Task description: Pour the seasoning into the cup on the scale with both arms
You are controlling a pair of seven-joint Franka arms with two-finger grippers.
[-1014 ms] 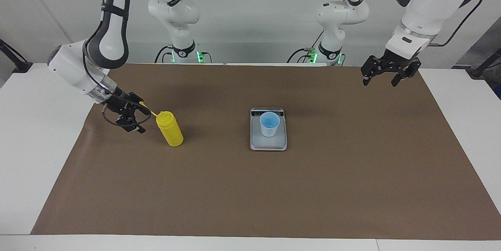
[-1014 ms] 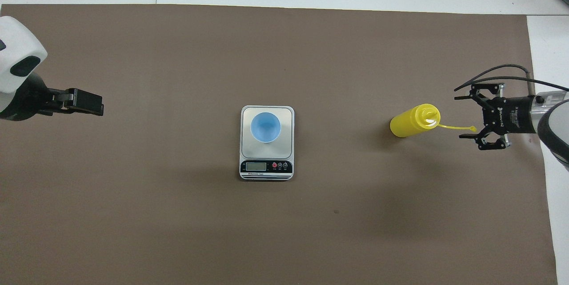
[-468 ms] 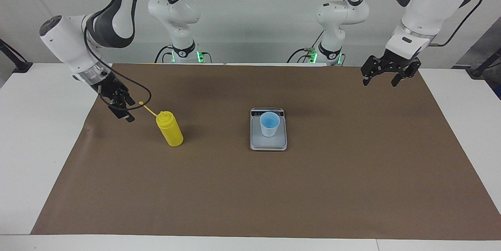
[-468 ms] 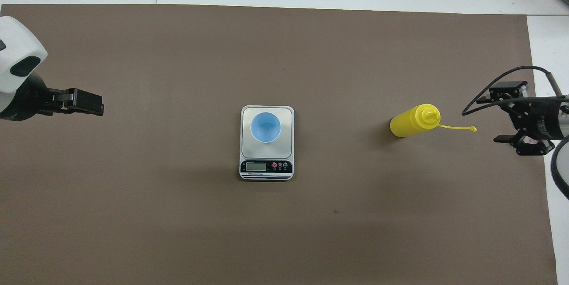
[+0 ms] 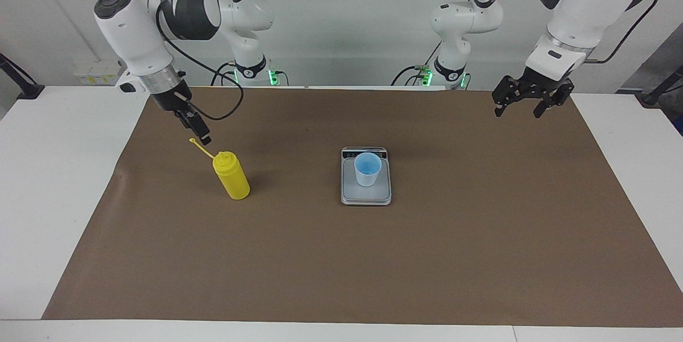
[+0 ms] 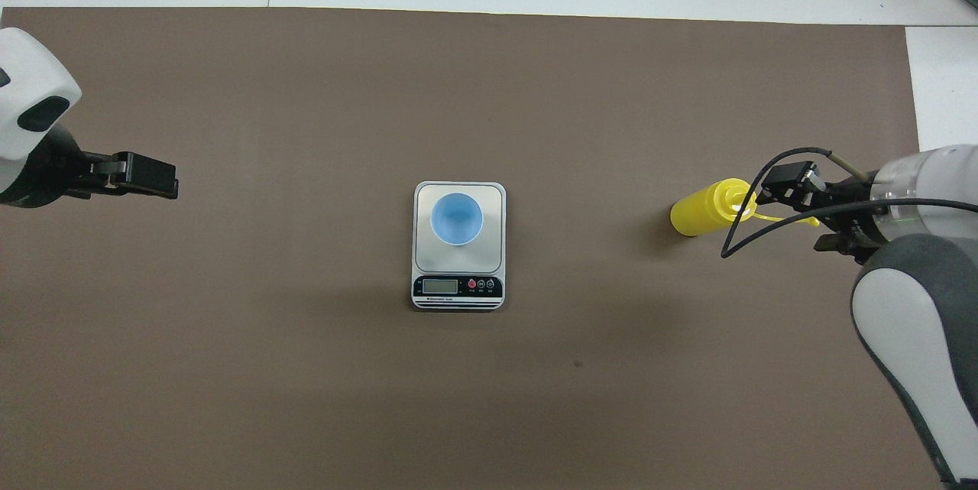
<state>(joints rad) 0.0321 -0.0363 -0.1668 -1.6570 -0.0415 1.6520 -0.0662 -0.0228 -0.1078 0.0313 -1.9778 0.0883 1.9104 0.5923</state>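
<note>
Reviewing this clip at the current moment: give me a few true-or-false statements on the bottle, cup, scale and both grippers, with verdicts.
1. The blue cup stands on the scale. True.
2. The right gripper holds the yellow bottle. False: it hangs open above the tethered cap, gripping nothing.
3. The bottle lies on its side. False: it stands upright on the brown mat.
4. The left gripper waits open, away from the scale. True.

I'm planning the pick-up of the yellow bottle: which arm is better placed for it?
Right arm, probably. Its right gripper hangs empty beside the yellow bottle. The left gripper waits at the table's other end.
</note>
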